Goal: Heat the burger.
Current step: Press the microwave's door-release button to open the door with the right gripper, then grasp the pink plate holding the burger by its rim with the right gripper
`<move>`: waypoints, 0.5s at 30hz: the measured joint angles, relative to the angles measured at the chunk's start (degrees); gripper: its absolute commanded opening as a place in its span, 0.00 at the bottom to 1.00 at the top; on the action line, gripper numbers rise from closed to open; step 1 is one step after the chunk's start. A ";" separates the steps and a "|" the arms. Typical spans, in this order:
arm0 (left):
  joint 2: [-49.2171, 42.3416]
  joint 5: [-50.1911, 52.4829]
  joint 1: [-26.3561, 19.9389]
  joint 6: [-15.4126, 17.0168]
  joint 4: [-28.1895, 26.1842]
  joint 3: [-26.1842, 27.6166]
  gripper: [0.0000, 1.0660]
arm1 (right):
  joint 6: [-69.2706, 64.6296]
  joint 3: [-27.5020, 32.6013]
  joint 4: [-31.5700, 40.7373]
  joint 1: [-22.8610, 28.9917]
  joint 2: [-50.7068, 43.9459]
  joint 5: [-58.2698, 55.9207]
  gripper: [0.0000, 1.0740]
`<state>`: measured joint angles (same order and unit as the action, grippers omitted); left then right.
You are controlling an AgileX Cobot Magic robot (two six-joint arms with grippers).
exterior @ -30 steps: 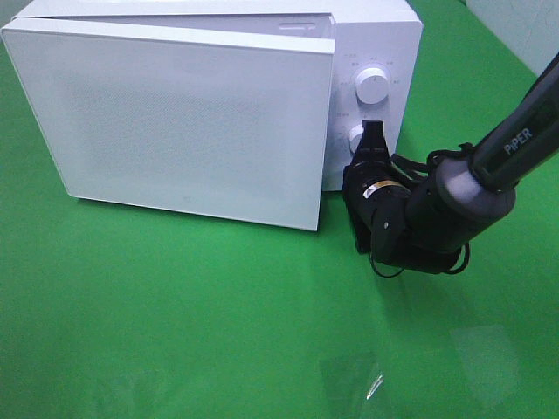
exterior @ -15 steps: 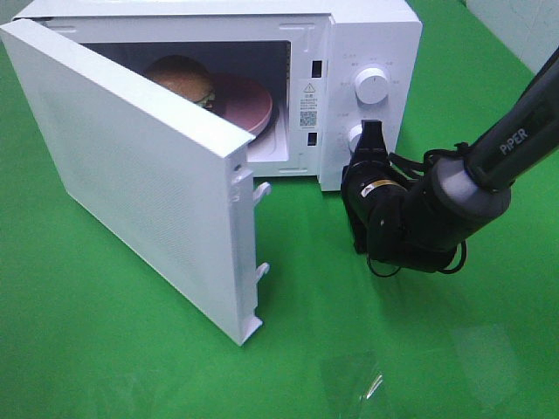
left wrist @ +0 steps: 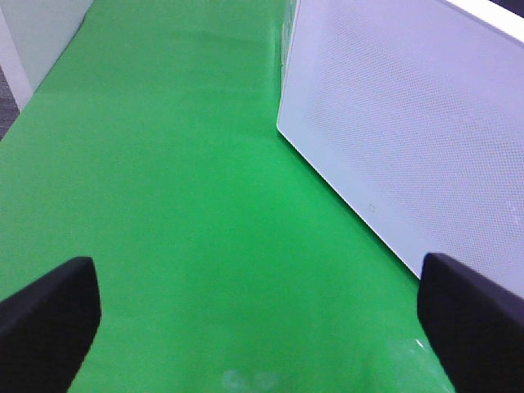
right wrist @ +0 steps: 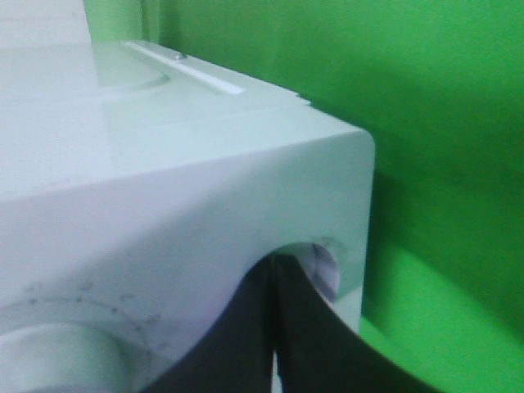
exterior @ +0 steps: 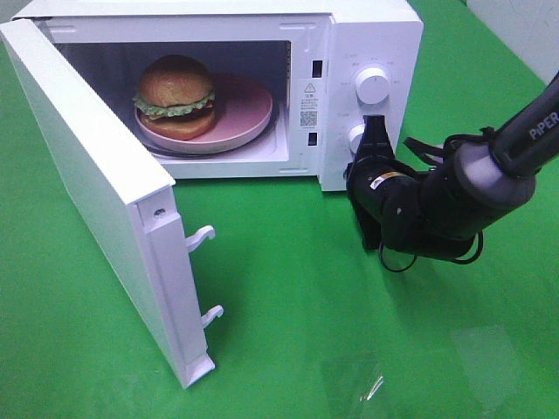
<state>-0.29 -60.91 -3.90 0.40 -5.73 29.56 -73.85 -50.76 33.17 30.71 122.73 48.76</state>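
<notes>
**Surface.** I see one green desk (exterior: 288, 288) covering the whole overhead view. It is matte, apart from some pale glossy patches (exterior: 371, 384) toward 5 o'clock.

**Room.** A pale tiled surface (exterior: 515, 22) shows beyond the desk at 1 o'clock. The left wrist view shows a white panel (left wrist: 45, 33) along the desk's edge, with a grey strip beside it. I cannot tell what either one is.

**Appliance.** A white microwave (exterior: 376, 35) stands at 11 to 12 o'clock. Its door (exterior: 87, 192) is swung wide on the left hinge and reaches out toward 8 o'clock. Two latch hooks (exterior: 203, 236) stick out from the door's free edge. The control panel has an upper knob (exterior: 373, 85) and a lower button (exterior: 355, 136).

**Task item.** The burger (exterior: 175, 94) is inside the cavity. It sits upright on the 9 o'clock side of a pink plate (exterior: 249, 113), with the bun on top and the lettuce frill visible.

**Right pincer** (exterior: 374, 131). The right arm (exterior: 476, 179) enters from 3 o'clock. The jaws are pressed fully together and hold nothing. In the right wrist view the joined tips rest against the lower button.

**Left pincer** (left wrist: 262, 319). It appears only in its own wrist view. The jaws are spread as wide as they go, with nothing between them. It hangs over bare green desk, close beside the dotted outer face of the door.
</notes>
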 measured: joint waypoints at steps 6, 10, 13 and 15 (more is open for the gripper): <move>0.00 0.00 0.00 0.00 0.00 0.00 0.94 | 1.55 3.50 -4.93 -0.46 -5.33 -4.24 0.01; 0.00 0.00 0.00 0.00 0.00 0.00 0.94 | 1.60 4.47 -7.22 -0.46 -7.62 -6.59 0.01; 0.00 0.00 0.00 0.00 0.00 0.00 0.94 | 4.98 6.53 -9.68 -0.46 -10.94 -12.95 0.02; 0.00 0.00 0.00 0.00 0.00 0.00 0.94 | 8.25 7.10 -10.54 -0.46 -12.95 -15.81 0.02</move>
<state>-0.29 -60.91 -3.90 0.40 -5.73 29.56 -65.60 -43.66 22.63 30.25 109.78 32.95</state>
